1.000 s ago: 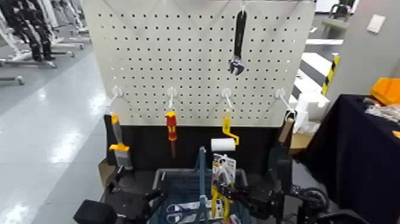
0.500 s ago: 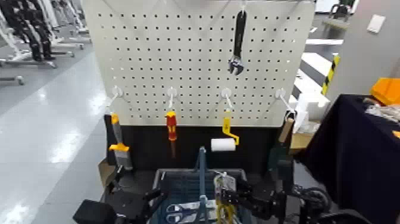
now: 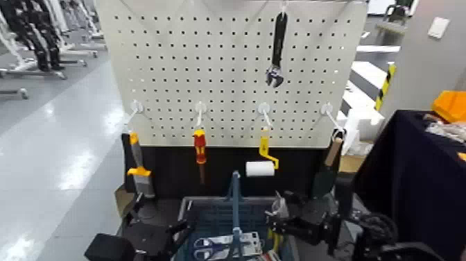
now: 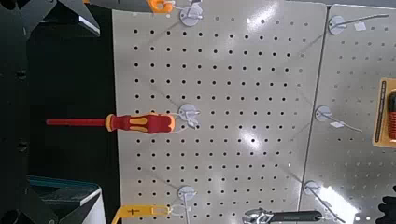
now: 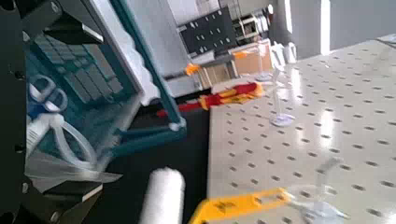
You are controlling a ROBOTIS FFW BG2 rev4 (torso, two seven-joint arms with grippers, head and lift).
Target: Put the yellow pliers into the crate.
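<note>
The yellow pliers (image 3: 272,239) on their card lie inside the crate (image 3: 208,212), against its right wall beside the central handle bar (image 3: 236,205). Our right tool (image 3: 277,225) sits at that same wall; its fingers are parted, not holding the card. Our left tool (image 3: 182,229) waits at the crate's left wall, its fingers parted too. Scissors (image 3: 208,244) lie in the crate.

Bright overhead light; glare on floor (image 3: 76,166); right wrist view blurred.
</note>
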